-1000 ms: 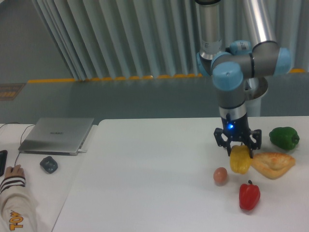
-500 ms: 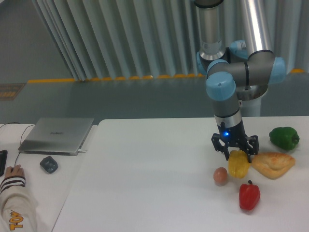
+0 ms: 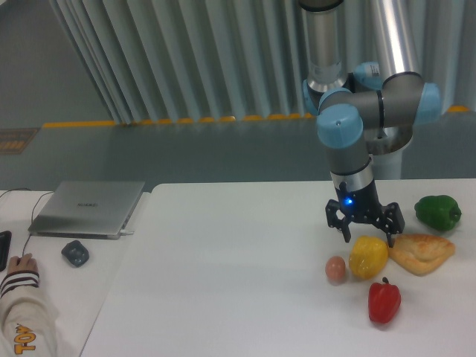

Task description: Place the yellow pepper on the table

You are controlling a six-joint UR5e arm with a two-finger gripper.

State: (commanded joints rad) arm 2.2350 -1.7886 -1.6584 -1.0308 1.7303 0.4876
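One glossy yellow bell pepper sits on the smooth white table, between a small brown egg and a flat pastry; your black two-finger gripper hangs spread wide just above it, so lift straight up without nudging it.

The yellow pepper sits on the white worktop. The gripper hangs just above it, fingers spread apart and off the pepper. An egg lies just left of the pepper, a pastry just right, a red pepper in front, and a green pepper farther right. A laptop lies at far left.
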